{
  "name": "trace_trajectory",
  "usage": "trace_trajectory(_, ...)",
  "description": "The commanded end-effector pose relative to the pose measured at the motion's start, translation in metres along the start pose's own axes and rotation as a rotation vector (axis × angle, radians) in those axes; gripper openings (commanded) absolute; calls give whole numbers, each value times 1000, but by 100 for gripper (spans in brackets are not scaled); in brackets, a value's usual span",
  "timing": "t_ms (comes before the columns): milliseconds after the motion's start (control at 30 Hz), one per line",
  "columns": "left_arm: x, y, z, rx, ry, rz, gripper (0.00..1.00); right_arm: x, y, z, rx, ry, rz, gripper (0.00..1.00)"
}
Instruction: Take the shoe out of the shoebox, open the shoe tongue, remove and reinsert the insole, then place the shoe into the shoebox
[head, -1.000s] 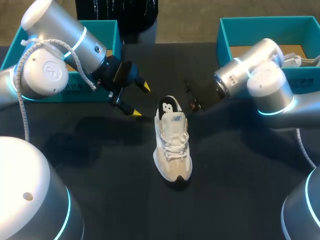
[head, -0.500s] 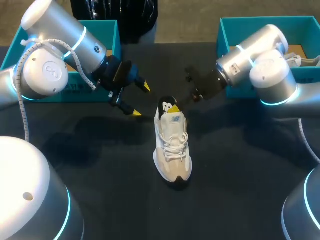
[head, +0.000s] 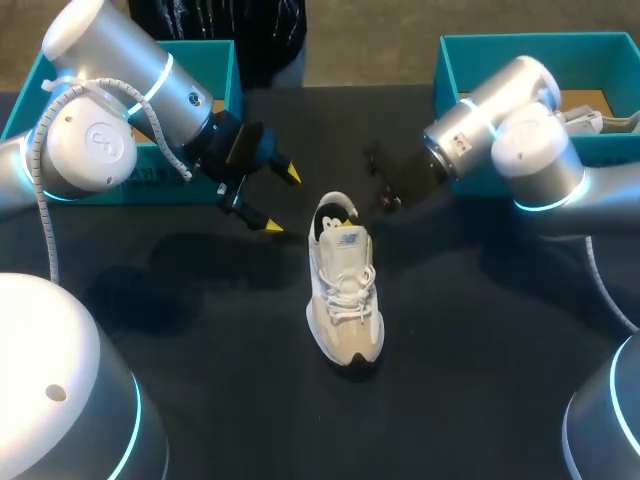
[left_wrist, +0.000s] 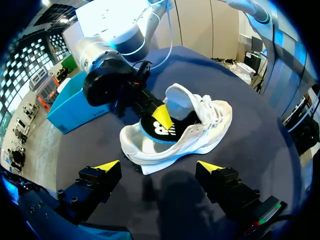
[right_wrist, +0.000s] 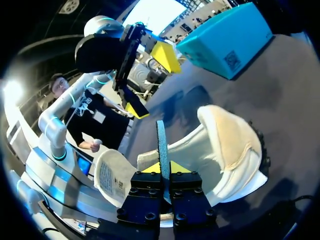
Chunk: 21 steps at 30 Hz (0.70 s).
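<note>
pinching the heel end of the insole (left_wrist: 159, 131), the right gripper (right_wrist: 161, 167) has its fingers clamped on the thin edge, which stands upright between the yellow tips. the rest of the insole sits inside the shoe (head: 345, 290). the shoe rests on its sole in the middle of the tabletop (head: 200, 350), heel toward the far edge, tongue (left_wrist: 176, 97) lifted. the left gripper (head: 278, 198) hovers beside the heel, fingers spread and released, touching nothing.

hazards from this state:

- shoe drag or tip-over. cause: nothing restrains the shoe. if the insole binds in the toe, an extraction pull is likely to lift or slide the whole shoe.
- grip loss. cause: the hold covers only a narrow strip of edge, so a sideways load could peel the insole out of the fingers.
- insole fold. cause: pulling steeply against the heel collar may crease it and hamper reinsertion.
- gripper contact. cause: both grippers work near the heel, so bringing the left one in to brace narrows the clearance.

the teal shoebox (head: 520, 45) stands behind the right arm, well apart from the shoe.
</note>
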<state>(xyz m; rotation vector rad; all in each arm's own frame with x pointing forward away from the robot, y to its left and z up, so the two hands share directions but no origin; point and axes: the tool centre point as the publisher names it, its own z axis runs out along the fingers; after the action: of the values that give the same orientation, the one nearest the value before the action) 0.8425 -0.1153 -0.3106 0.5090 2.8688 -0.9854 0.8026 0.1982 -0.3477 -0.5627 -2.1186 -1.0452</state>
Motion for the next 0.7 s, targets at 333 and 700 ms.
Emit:
trace_trajectory(333,1,0,0,-4,0,0,100,5,0,3,-7,-35,-3,18)
trace_trajectory(700,1,0,0,-4,0,0,100,13,16,-4,-1,-77,-50,31)
